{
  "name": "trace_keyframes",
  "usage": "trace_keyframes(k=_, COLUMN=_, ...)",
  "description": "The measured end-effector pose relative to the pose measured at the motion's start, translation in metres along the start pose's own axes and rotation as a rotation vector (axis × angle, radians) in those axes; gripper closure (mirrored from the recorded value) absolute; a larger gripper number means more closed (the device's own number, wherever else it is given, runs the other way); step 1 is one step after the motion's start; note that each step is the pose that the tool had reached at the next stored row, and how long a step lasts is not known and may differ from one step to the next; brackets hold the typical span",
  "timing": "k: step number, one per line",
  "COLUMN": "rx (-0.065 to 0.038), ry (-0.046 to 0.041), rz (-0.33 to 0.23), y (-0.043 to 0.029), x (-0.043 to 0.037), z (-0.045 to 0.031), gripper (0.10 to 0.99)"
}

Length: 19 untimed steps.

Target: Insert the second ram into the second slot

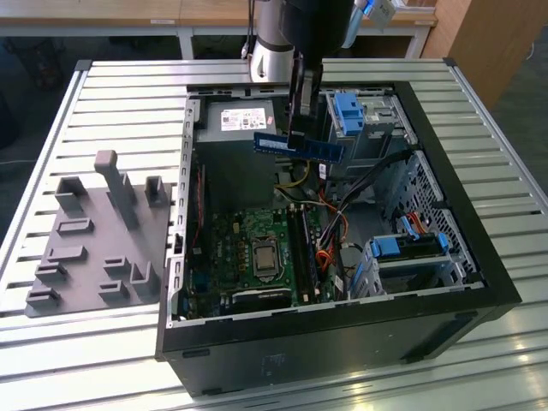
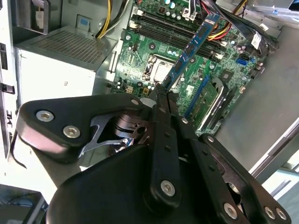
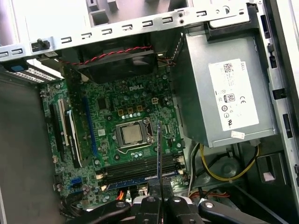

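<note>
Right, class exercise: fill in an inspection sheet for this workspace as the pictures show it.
Surface: slatted metal table carrying an open computer case.
Job's things: second ram held above the case; memory slots on the motherboard.
Clutter: grey fixture block at the exterior view's left.
Gripper: gripper shut on the second ram.
Cables: orange cables beside the motherboard; yellow cables by the power supply.
Surroundings: wooden desks behind.

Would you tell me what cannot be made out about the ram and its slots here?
Exterior view: the gripper covers the middle of the second ram.
First wrist view: the second ram stands edge-on, its chips unseen.
Exterior view: the memory slots are too small to tell which are filled.
</note>
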State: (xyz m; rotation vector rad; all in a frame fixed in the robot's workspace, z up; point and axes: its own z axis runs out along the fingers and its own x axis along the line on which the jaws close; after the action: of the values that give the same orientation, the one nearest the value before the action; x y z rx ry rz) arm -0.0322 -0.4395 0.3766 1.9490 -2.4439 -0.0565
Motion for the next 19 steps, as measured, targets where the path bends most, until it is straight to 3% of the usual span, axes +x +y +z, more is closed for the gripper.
trace_keyframes(k=12, rx=0.001, ry=-0.0020, rz=0.054, y=0.0000, x=0.0001, z=0.0000, gripper=0.957)
trace_keyframes(k=19, rx=0.001, ry=-0.0028, rz=0.074, y=-0.0011, x=0.0048, z=0.0002, gripper=0.957)
